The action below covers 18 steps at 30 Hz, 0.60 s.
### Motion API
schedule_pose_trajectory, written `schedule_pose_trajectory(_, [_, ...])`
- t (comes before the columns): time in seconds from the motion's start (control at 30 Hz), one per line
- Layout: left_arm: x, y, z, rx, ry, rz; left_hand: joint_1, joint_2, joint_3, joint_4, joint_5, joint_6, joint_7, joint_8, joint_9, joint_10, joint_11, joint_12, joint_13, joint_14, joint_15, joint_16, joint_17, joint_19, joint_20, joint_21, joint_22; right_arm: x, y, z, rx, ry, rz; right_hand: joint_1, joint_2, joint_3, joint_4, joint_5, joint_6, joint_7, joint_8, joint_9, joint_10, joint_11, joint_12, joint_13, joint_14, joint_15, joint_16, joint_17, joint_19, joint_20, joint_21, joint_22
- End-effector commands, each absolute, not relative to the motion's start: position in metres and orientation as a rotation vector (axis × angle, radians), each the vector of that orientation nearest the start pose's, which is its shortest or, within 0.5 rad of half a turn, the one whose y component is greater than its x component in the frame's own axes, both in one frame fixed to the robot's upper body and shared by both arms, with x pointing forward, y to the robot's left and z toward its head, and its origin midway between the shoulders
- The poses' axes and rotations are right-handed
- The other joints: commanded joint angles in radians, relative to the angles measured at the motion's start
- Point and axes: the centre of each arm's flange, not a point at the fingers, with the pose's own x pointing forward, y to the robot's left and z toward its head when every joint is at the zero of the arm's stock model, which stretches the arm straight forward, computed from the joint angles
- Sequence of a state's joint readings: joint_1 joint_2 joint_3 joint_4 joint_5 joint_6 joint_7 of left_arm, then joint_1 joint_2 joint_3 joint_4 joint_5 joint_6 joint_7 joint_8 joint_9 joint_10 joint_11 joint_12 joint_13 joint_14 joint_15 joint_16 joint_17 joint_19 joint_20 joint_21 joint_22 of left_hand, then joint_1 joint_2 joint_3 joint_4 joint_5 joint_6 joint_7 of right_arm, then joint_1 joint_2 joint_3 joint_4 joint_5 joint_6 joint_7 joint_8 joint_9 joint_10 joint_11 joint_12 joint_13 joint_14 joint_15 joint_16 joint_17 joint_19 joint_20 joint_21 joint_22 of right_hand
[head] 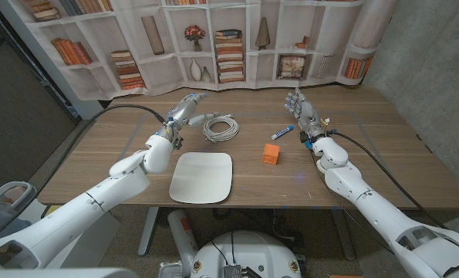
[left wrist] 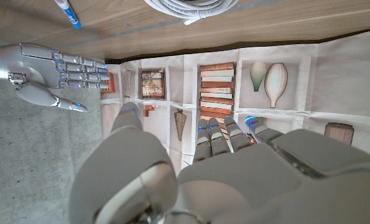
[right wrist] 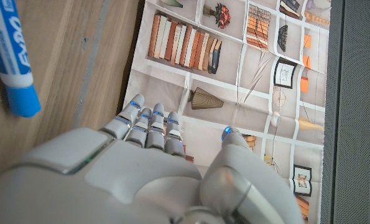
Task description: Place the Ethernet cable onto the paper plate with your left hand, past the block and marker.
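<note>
Left robot hand [head: 184,110] is released, fingers extended and apart, holding nothing, just beside the coiled Ethernet cable [head: 221,127] on its left flank; whether a fingertip touches the coil cannot be told. In the left wrist view the same robot hand [left wrist: 222,168] reaches toward the bookshelf-print backdrop [left wrist: 234,81], with the cable [left wrist: 191,7] on the desk at the picture's top edge. Right robot hand [head: 300,108] is likewise released, fingers apart, held level near the far right of the desk [head: 383,154].

The cable lies on the desk, beyond the far edge of the paper plate [head: 202,177] and apart from it; the grasp is judged not yet made.

Risks, as judgements: the loose loops could splay or trail if only a few strands are caught, leaving part of the coil hanging off the plate; a shallow grasp could slide the coil along the desk instead of lifting it.

Surroundings: an orange block [head: 271,154] sits right of the plate, and a blue-capped marker [head: 281,133] lies beyond it, near the right robot hand. Both stand to the right of the cable-to-plate path, so little appears to obstruct it.
</note>
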State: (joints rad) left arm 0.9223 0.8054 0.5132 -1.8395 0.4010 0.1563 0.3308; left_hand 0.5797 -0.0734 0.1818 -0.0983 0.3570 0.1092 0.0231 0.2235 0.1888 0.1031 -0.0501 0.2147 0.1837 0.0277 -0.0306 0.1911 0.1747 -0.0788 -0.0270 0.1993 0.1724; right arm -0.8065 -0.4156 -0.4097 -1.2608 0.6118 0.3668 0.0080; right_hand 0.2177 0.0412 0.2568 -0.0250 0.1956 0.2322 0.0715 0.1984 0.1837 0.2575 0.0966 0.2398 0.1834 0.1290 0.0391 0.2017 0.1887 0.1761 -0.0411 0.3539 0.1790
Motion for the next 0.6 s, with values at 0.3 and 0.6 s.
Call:
schedule_pose_trajectory(0.3, [0.57,0.225,0.013,1.262,-0.707,0.151,0.029,-0.013,-0.003,-0.016,0.008,0.013,0.0,-0.002,0.001,0.011,-0.005,-0.002,0.005,0.004,-0.001,-0.004,0.002,0.005,-0.001,0.0,0.003,0.66,-0.243,-0.02,0.093,-0.66,0.241,0.008,0.003,0.001,-0.009,-0.003,0.009,-0.002,-0.001,0.004,0.004,0.0,-0.008,0.003,0.009,0.001,-0.005,0.001,0.009,-0.011,-0.005,0.003])
schedule_pose_trajectory(0.6, [0.57,0.22,0.013,1.3,-0.682,0.16,0.036,-0.025,-0.01,-0.021,0.009,0.005,-0.006,-0.007,0.001,0.006,-0.006,-0.006,0.005,0.0,-0.001,-0.006,0.002,0.003,0.0,-0.001,0.003,0.66,-0.244,-0.023,0.096,-0.655,0.242,0.008,0.004,0.001,-0.01,-0.003,0.009,-0.002,-0.001,0.004,0.005,0.001,-0.008,0.003,0.011,0.001,-0.004,0.001,0.01,-0.01,-0.008,0.003])
